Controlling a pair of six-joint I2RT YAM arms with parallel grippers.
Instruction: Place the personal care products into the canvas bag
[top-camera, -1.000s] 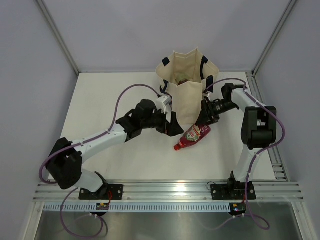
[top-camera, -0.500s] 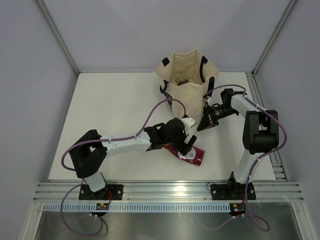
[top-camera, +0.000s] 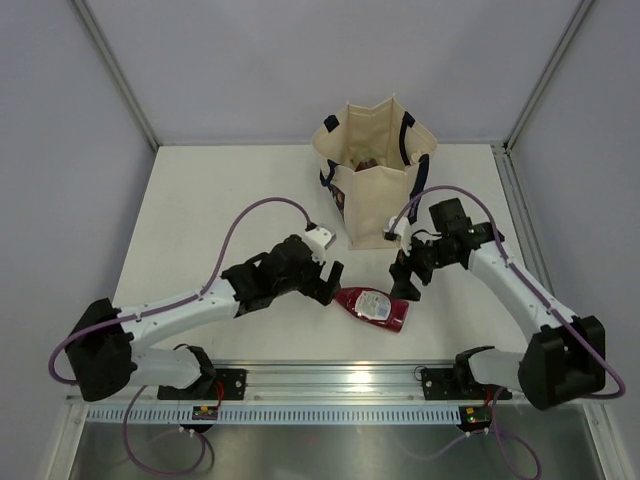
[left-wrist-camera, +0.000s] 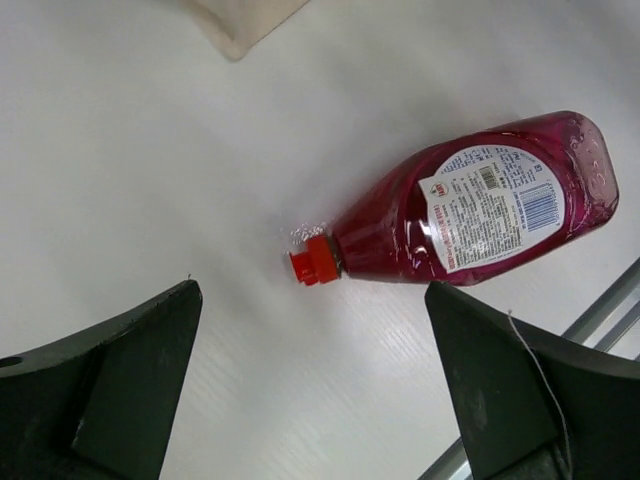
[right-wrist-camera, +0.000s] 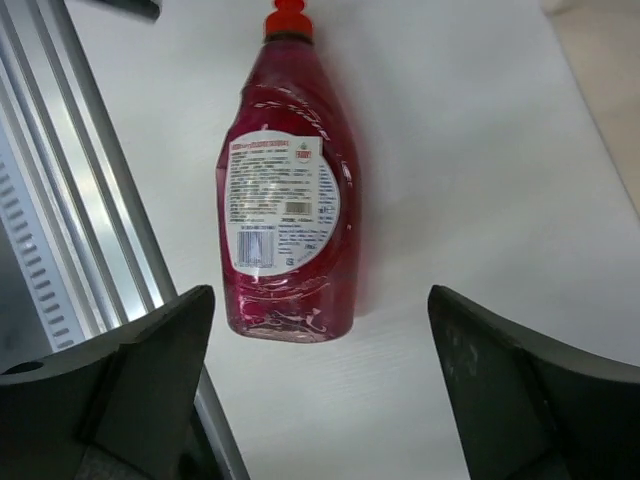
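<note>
A dark red bottle (top-camera: 372, 307) with a white label and red cap lies flat on the white table near the front rail. It also shows in the left wrist view as the bottle (left-wrist-camera: 470, 215) and in the right wrist view as the bottle (right-wrist-camera: 290, 200). My left gripper (top-camera: 330, 281) (left-wrist-camera: 312, 300) is open just left of its cap, touching nothing. On the other side, my right gripper (top-camera: 405, 283) (right-wrist-camera: 320, 292) hangs open over the bottle's base, apart from it. The beige canvas bag (top-camera: 378, 195) stands upright behind them with dark items inside.
The aluminium front rail (top-camera: 340, 380) runs close by the bottle, seen as the rail (right-wrist-camera: 90, 200) and the rail (left-wrist-camera: 600, 310). A corner of the bag (left-wrist-camera: 245, 20) is just beyond the left gripper. Grey walls enclose the table.
The bottle moved from beside the bag to near the front rail. My left arm then drew back left off it. My right arm swung down from the bag to the bottle's base.
</note>
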